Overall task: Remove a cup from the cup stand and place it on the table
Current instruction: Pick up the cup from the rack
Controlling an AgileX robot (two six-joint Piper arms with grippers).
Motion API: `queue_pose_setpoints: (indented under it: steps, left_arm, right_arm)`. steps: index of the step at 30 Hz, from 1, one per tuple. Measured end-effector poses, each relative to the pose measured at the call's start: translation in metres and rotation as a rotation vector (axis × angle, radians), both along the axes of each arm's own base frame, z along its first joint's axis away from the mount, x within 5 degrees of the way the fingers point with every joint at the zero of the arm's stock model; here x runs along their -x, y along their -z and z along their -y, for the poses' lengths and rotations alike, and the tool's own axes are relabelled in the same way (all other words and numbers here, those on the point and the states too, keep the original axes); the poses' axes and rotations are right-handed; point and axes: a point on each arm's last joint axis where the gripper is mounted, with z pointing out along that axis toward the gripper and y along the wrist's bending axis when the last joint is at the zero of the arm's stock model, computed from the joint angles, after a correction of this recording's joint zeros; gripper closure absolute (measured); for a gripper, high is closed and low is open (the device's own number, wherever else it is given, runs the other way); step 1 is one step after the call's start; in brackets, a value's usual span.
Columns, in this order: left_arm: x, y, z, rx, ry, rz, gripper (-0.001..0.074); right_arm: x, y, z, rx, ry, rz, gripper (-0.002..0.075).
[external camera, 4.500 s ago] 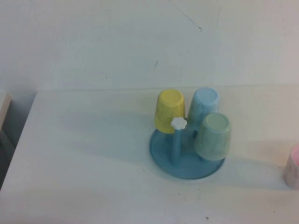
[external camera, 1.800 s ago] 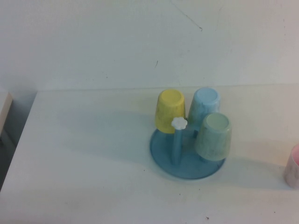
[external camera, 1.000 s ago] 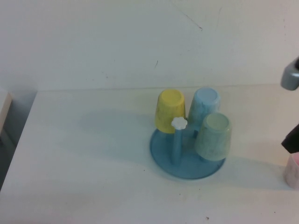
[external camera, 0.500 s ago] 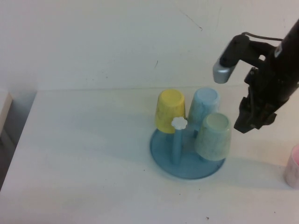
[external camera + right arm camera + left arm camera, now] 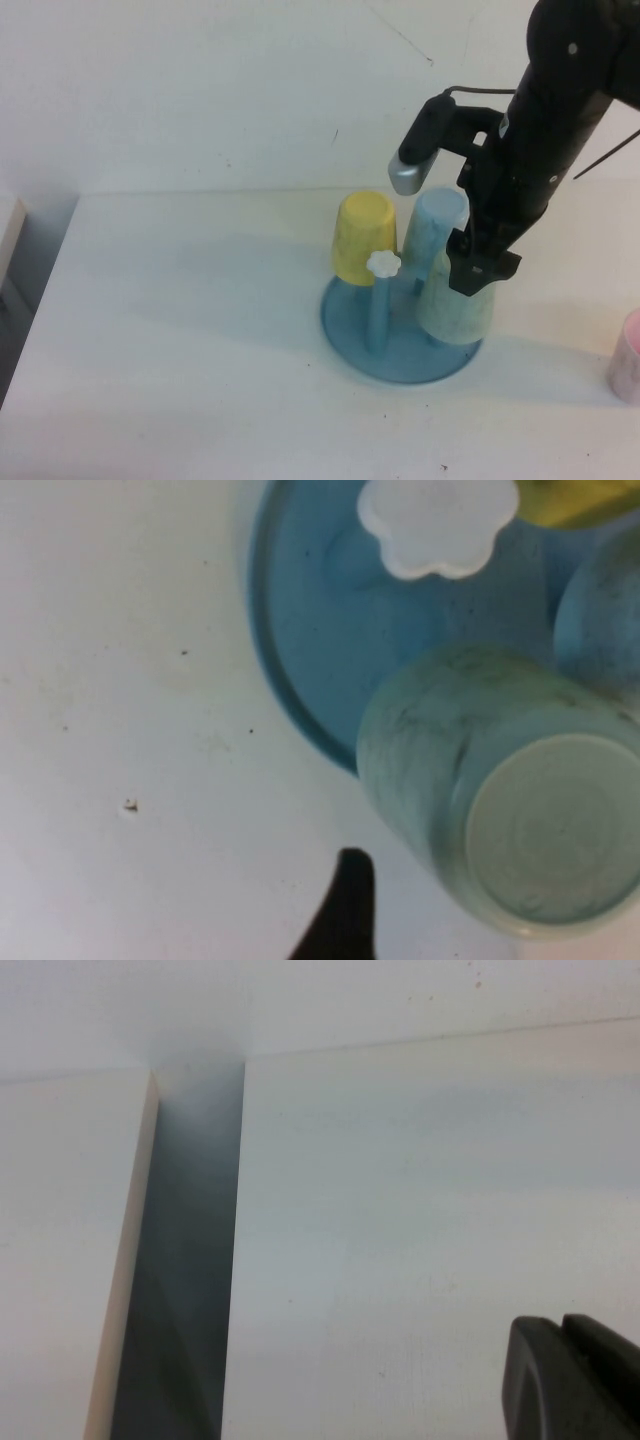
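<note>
The cup (image 5: 455,305) sits upside down on the cup stand (image 5: 345,335), its flat base up and its mouth down toward the blue dish, presumably slipped over one of the upright pegs so it drains and stays put. Its long axis runs nearly vertical, tipped a little off plumb in the high view, and it widens toward the dish. On the same stand, a yellow cup (image 5: 362,238) and a light blue cup (image 5: 432,232) are inverted the same way behind it, and one bare peg (image 5: 378,300) with a white flower knob stands free at the stand's front.

The right gripper (image 5: 480,268) hangs directly over the mint cup's upturned base, reaching down from above, likely because lifting straight up is the only way off a peg. Its fingers are spread. The left gripper (image 5: 570,1380) is far from the stand over bare table (image 5: 180,330); it looks clenched, idle.
</note>
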Motion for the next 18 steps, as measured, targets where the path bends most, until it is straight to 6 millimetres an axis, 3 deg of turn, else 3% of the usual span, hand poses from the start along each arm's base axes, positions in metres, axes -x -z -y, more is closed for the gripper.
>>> queue_pose_setpoints:
  steps: [18]
  left_arm:
    - [0.0, 0.0, 0.0, 0.0, 0.0, 0.0, 0.0738]
  right_arm:
    - [-0.023, 0.051, -0.01, 0.057, 0.025, -0.096, 0.0055]
